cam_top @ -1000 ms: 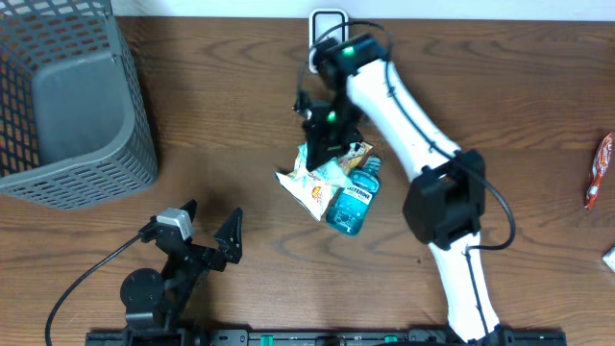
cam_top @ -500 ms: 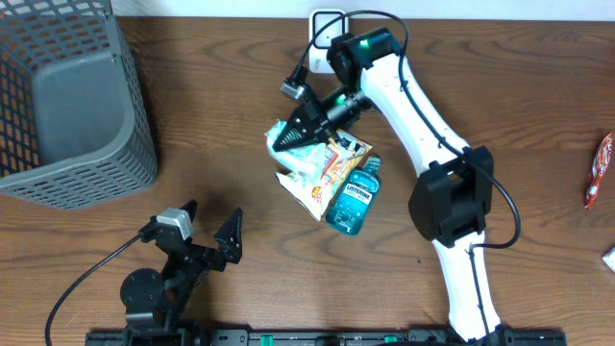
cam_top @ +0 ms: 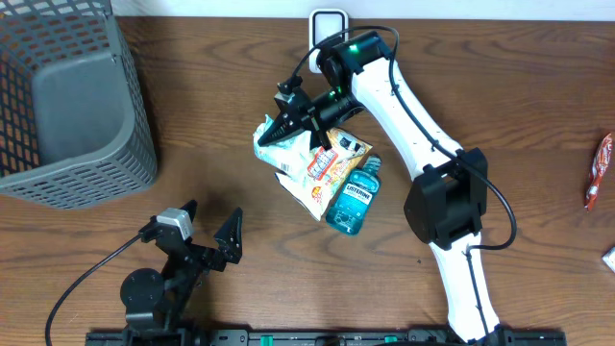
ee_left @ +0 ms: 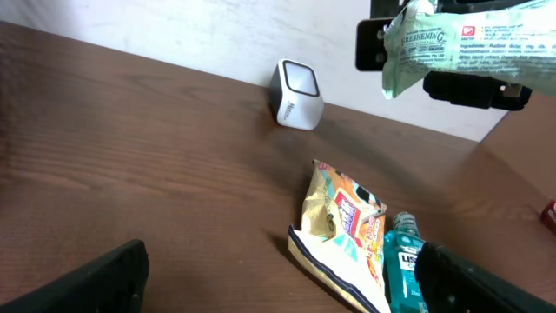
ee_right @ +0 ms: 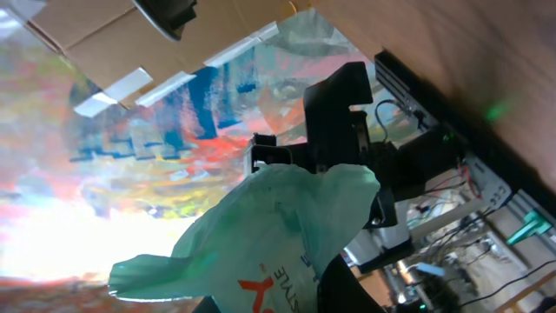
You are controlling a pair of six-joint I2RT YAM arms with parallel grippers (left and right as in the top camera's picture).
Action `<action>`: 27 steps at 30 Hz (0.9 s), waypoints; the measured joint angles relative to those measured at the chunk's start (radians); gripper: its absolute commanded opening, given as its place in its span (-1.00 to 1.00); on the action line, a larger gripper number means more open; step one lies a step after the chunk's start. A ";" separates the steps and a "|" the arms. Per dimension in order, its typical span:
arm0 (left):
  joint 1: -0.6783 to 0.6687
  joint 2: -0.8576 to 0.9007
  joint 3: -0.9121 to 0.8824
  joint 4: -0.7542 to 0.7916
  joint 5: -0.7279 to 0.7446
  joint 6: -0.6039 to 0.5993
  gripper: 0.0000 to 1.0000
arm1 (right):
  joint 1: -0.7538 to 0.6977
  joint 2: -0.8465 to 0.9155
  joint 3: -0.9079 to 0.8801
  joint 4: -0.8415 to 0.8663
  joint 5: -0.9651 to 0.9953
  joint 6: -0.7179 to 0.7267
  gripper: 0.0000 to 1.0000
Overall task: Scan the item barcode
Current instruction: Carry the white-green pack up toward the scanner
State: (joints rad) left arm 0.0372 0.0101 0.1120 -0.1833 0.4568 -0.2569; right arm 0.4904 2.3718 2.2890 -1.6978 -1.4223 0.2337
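Two arms at the tabletop (cam_top: 500,86), and the right one had the action. The right claw (cam_top: 283,125) was clamped shut on a pale green packet (cam_top: 272,144), pinching it by one end and holding it up clear of the wood. In the left wrist view that packet (ee_left: 469,48) hung high at the top right, lying roughly level, printed side out with green lettering and a red patch. It was well above the things lying below it. The right wrist view showed the packet's (ee_right: 269,226) crumpled green end right up close, with the rest a blur of colour.

The scanner (cam_top: 329,21), a small white box, stood at the far edge of the tabletop, just behind the right arm. From the left wrist it (ee_left: 295,94) sat near the wall, with the lifted packet off to its right and higher. Which way the barcode faced, I could not tell.

Under the packet a snack bag (cam_top: 307,197) lay flat, and a blue bottle (cam_top: 353,197) lay on its side touching the bag's right edge.

Down at the near left, the left claw (cam_top: 211,213) sat idle with its jaws spread wide and nothing between them. A grey mesh basket (cam_top: 67,96) filled the far left corner. A red wrapper (cam_top: 601,171) lay at the right edge, well apart from everything else.
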 measured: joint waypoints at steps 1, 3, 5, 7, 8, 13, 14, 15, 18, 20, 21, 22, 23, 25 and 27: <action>0.000 0.000 0.000 0.000 0.000 0.000 0.96 | 0.000 0.000 0.000 0.000 -0.001 0.010 -0.97; 0.000 0.000 0.000 0.000 0.000 0.000 0.96 | 0.000 0.000 0.000 0.000 -0.003 0.024 -0.98; 0.000 0.000 0.000 0.000 0.000 0.000 0.96 | 0.000 0.000 0.000 0.000 -0.003 0.032 -0.97; 0.000 0.000 0.000 0.000 0.000 0.000 0.96 | 0.000 0.000 0.000 0.000 -0.004 0.038 -0.97; 0.000 0.000 0.000 0.000 0.000 0.000 0.96 | 0.000 0.000 0.000 0.000 -0.004 0.041 -0.97; 0.000 0.000 0.000 0.000 0.000 0.000 0.96 | 0.000 0.000 0.000 0.000 -0.004 0.044 -0.97; 0.000 0.000 0.000 0.000 0.000 0.000 0.96 | 0.000 0.000 0.000 0.000 -0.004 0.040 -0.98; 0.000 0.000 0.000 0.000 0.000 0.000 0.96 | 0.000 0.000 0.000 0.000 -0.004 0.034 -0.98; 0.000 0.000 0.000 0.000 0.000 0.000 0.96 | 0.000 0.000 0.000 0.000 0.001 0.014 -0.97; 0.000 0.000 0.000 0.000 0.000 0.000 0.96 | 0.000 0.000 0.000 0.000 0.014 0.005 -0.97; 0.000 0.000 0.000 0.000 0.000 0.000 0.96 | 0.000 0.000 0.000 0.000 0.023 0.002 -0.97; 0.000 0.000 0.000 0.000 0.000 0.000 0.96 | 0.000 0.000 0.000 0.000 0.034 -0.001 -0.97; 0.000 0.000 0.000 0.000 0.000 0.000 0.96 | 0.000 0.000 0.000 0.000 0.044 -0.004 -0.97; 0.000 0.000 0.000 0.000 0.000 0.000 0.96 | 0.000 0.000 0.000 0.000 0.068 -0.011 -0.98; 0.000 0.000 0.000 0.000 0.000 0.000 0.97 | 0.000 0.000 0.000 0.000 0.084 -0.025 -0.97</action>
State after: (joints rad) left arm 0.0372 0.0101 0.1120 -0.1833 0.4568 -0.2569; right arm 0.4900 2.3718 2.2887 -1.6974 -1.3380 0.2089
